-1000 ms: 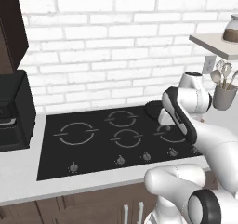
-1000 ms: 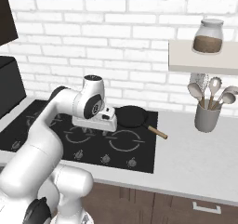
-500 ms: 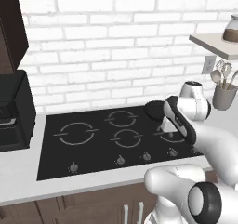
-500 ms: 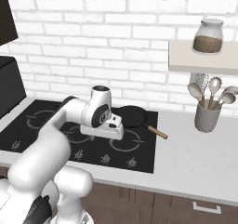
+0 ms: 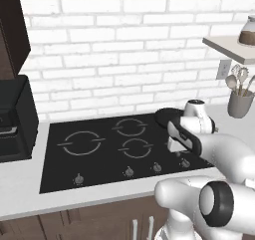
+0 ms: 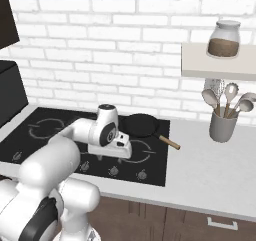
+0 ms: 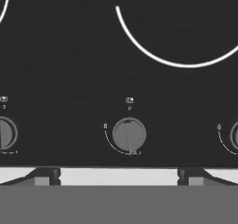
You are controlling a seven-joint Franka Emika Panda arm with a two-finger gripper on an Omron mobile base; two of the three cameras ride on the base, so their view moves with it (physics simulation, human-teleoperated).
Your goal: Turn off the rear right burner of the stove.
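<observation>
White brick wall behind a pale counter (image 5: pixel 20 204) carrying the flat glossy black glass stove (image 5: pixel 64 172). Rear right burner (image 6: pixel 131 119) sits at the far right of the glass, under a dark round pan (image 6: pixel 141 125) with a wooden handle. Tool (image 7: pixel 119 179) hovers low over the near knob row, fingers (image 7: pixel 46 176) spread apart, nothing held, centred on a small grey round knob (image 7: pixel 129 134). Step judged: approach to knob. Next: descend, close on it, rotate to zero mark.

Glossy black stove (image 5: pixel 99 159), dark rear right burner (image 5: pixel 167 115).
</observation>
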